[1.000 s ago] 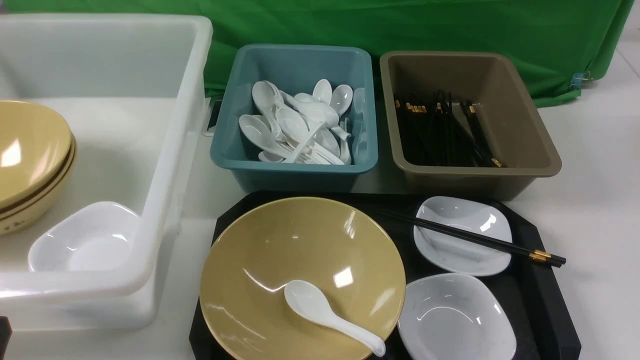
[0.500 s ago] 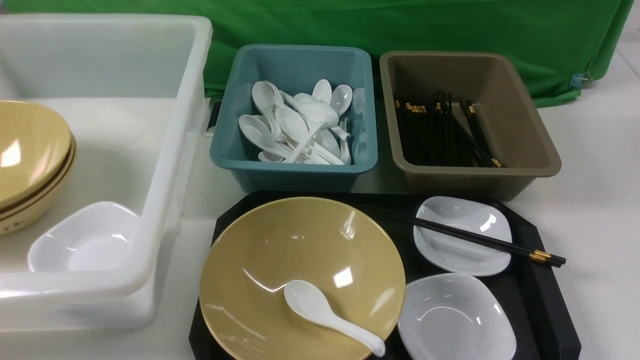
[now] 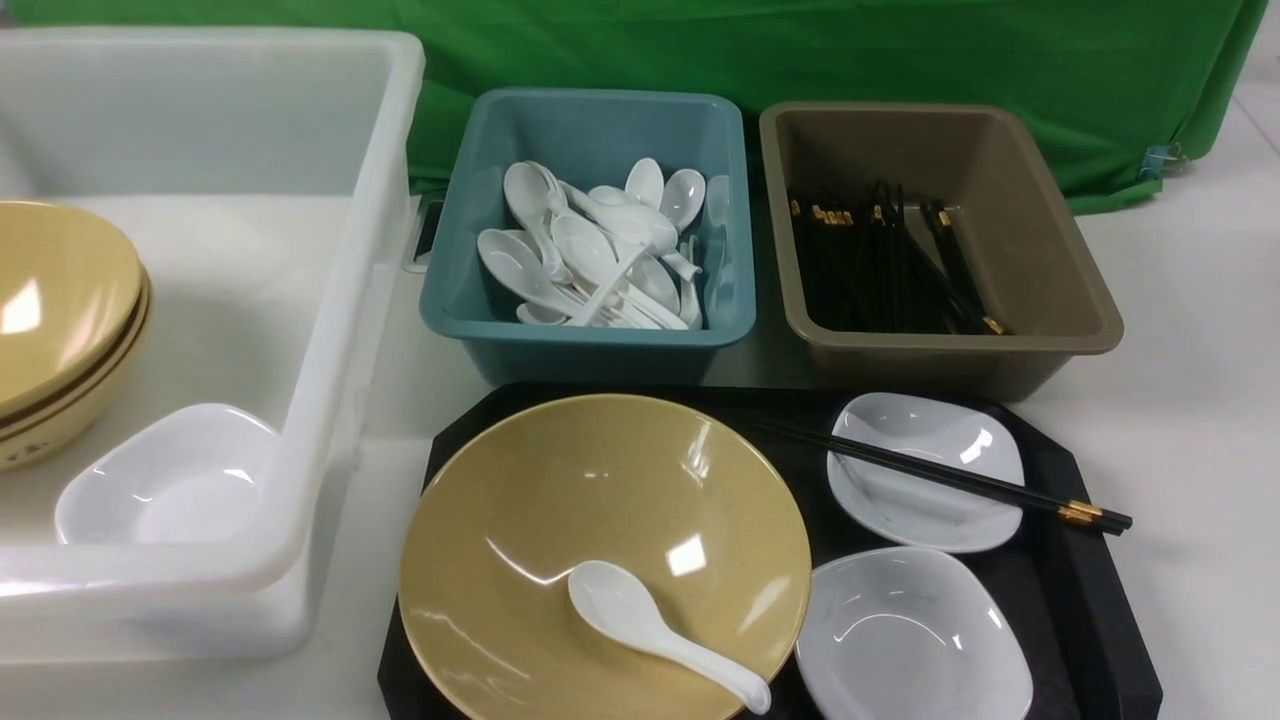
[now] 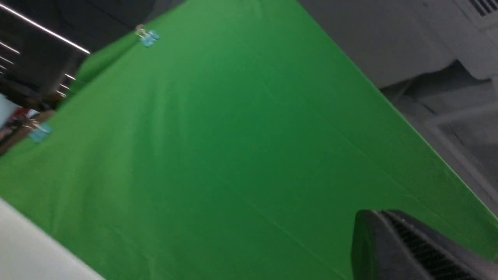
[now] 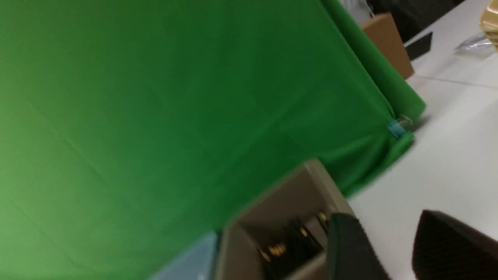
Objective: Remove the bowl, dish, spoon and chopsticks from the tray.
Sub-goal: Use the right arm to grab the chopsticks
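Mustard-yellow and glossy, the bowl (image 3: pixel 560 500) fills the nine o'clock half of the tray (image 3: pixel 1085 600). The spoon (image 3: pixel 650 625) lies loose inside it, scoop near the middle and handle reaching the rim at five o'clock. The chopsticks (image 3: pixel 950 480) rest across the far white dish (image 3: pixel 920 510) at the tray's two o'clock, their gold-banded ends jutting past the tray's edge at three o'clock. The near white dish (image 3: pixel 910 640) sits at five o'clock, just beside the bowl. By the look of it, nothing is cleared yet. Neither arm shows from the front, and both wrist views look at the green backdrop (image 3: pixel 800 50). The right tool (image 5: pixel 389 241) stands released, with a clear gap between its fingers and nothing in it. The left tool (image 4: pixel 408 245) shows as one dark mass; it is clenched, and nothing shows in it. My worry is the bowl: lift it first and the unpinned spoon will likely slide or tip out over the rim. The chopsticks are thin and balanced on a curved dish, so a nudge could roll them apart or flick them onto the counter (image 3: pixel 1200 350), and a pinch might catch only one stick. The glossy dishes may slip from a rim grip. The teal bin (image 3: pixel 590 345) at twelve o'clock and the brown bin (image 3: pixel 940 365) at one o'clock stand just behind the tray, so a low carry could clip their walls.
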